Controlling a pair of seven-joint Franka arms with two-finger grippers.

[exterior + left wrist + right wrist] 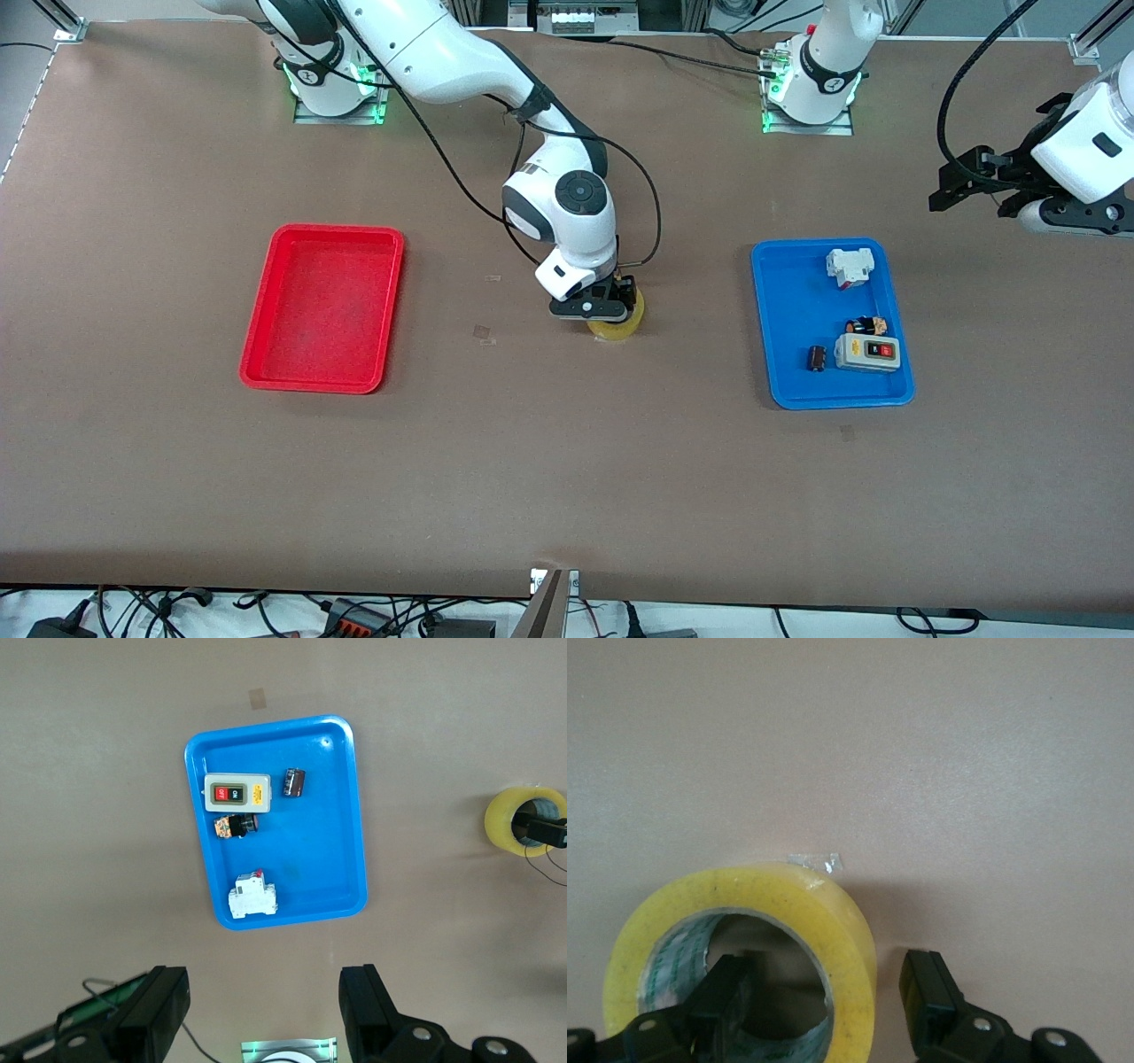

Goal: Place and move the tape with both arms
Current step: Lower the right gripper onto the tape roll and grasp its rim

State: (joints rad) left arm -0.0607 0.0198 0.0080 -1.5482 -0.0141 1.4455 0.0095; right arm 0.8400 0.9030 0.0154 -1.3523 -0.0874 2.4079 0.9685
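Tape (617,326) lies flat on the worktop (567,478), midway between the red tray (323,307) and the blue tray (828,323). Right hand (611,306) is down at the roll: one finger inside the open centre, the other outside the ring wall, wall between them; fingers apart, contact with the tape not discernible. Left hand (952,190) waits in the air over the worktop at the left arm's end, fingers spread, holding nothing.

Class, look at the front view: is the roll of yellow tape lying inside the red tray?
No. The tape sits on the bare table between the red tray and the blue tray, under the right tool.
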